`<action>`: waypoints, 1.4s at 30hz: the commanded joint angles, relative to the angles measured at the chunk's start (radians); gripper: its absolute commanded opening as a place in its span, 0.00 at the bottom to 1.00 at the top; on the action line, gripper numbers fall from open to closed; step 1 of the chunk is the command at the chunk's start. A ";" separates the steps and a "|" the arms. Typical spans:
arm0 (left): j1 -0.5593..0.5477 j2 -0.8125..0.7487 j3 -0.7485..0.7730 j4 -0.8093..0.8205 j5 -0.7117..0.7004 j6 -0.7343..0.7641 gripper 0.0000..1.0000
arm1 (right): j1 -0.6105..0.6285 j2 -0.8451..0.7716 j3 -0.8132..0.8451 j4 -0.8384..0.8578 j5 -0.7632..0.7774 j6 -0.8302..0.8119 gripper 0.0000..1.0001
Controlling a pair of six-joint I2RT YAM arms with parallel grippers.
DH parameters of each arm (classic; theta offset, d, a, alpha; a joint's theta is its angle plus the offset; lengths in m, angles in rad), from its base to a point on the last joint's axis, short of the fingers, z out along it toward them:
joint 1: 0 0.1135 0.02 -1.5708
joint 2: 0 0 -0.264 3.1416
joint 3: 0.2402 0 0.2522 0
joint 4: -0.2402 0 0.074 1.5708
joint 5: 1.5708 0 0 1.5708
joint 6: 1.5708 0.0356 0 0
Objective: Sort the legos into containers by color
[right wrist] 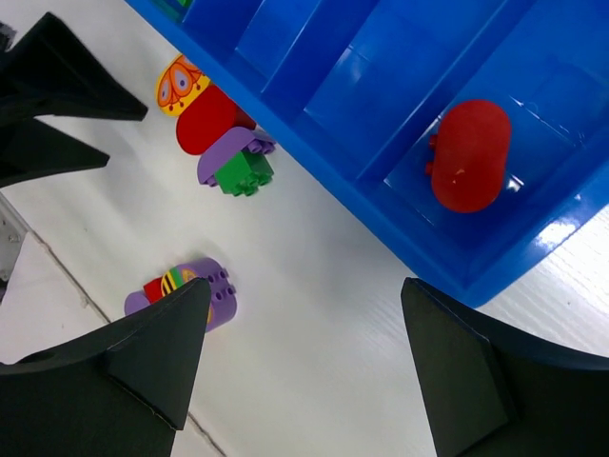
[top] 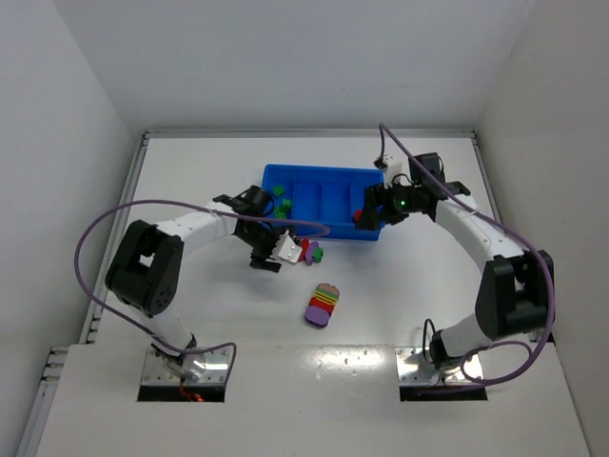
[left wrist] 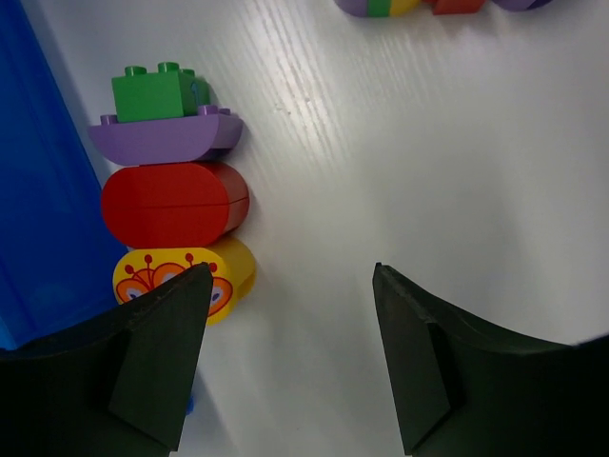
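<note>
White tabletop [left wrist: 428,171]; left fingers [left wrist: 157,362] wide, empty, the lego clump [left wrist: 176,205] at ten o'clock. I'd slide there before straddling it. Right fingers [right wrist: 152,362] likewise open, empty.

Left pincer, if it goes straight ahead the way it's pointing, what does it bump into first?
Probably just the bare white table. The left pincer is open with nothing in its gap. The stacked legos sit off to the side, so it may just miss them; depth is unclear.
</note>
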 commanded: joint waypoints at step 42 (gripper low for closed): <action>-0.046 0.320 0.291 0.040 -0.067 0.044 0.81 | -0.066 -0.018 -0.031 0.014 -0.037 -0.014 0.82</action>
